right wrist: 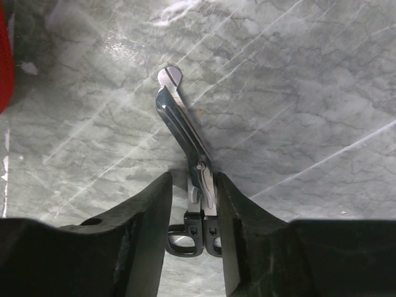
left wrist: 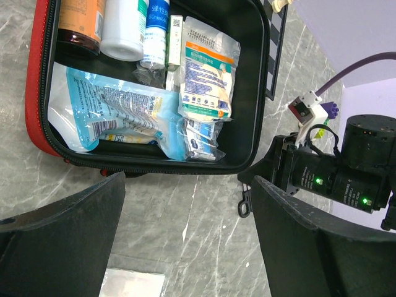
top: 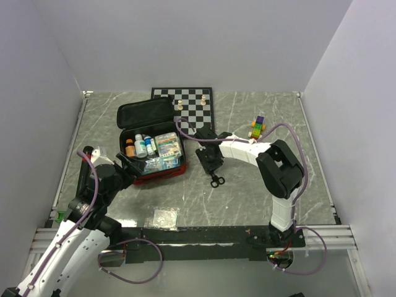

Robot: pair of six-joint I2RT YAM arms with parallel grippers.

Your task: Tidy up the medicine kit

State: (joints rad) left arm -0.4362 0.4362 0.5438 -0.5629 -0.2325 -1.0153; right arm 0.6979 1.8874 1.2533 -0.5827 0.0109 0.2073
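Kit (top: 143,114) lies open on the bench (top: 247,185), left of centre, its black lid folded back toward the far wall and touching the chessboard (top: 197,106) on its right. Inside, bottles (top: 139,147) lie along the left and far side. A blue packet (left wrist: 117,114) and a clear one with green print (left wrist: 207,68) lie flat on the black lining.

The left tool (left wrist: 187,185) hangs just off the kit's near edge with its jaws wide apart and nothing between them.

The right tool (right wrist: 193,182) is down at the bench, just right of the kit. One finger stands on each side of the scissors (right wrist: 189,139), which lie flat on the bench. A sliver of bench shows between one finger and the blades, so the jaws are not clamped.

Coloured blocks (top: 258,127) sit well to the right. A small clear packet (top: 165,216) lies near the front edge.
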